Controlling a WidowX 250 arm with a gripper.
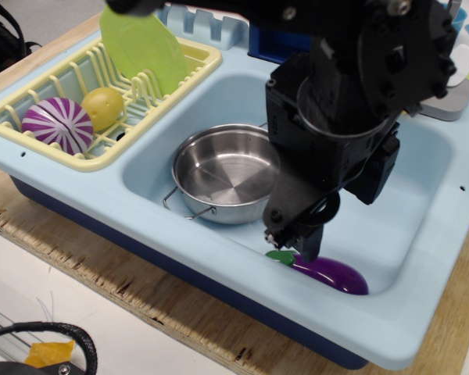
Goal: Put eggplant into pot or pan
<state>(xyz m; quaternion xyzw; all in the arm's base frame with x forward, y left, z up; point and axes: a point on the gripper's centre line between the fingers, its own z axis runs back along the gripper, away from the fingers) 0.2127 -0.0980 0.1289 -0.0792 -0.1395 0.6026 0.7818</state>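
Observation:
The purple eggplant (336, 274) lies on the floor of the light blue sink (422, 203), near its front wall, with its green cap (280, 256) pointing left. The shiny steel pot (223, 176) stands empty in the sink to the left of it, with its wire handles showing at the front. My black gripper (294, 242) hangs at a tilt over the cap end of the eggplant. Its fingers stand apart, one finger (311, 251) by the cap and the other farther back to the right. The eggplant rests on the sink floor, not lifted.
A yellow dish rack (31, 117) on the left holds a purple-and-white striped ball (57, 125), a yellow ball (102, 107) and a green plate (143, 47). The sink sits on a wooden board (86, 258). The arm hides the sink's back right part.

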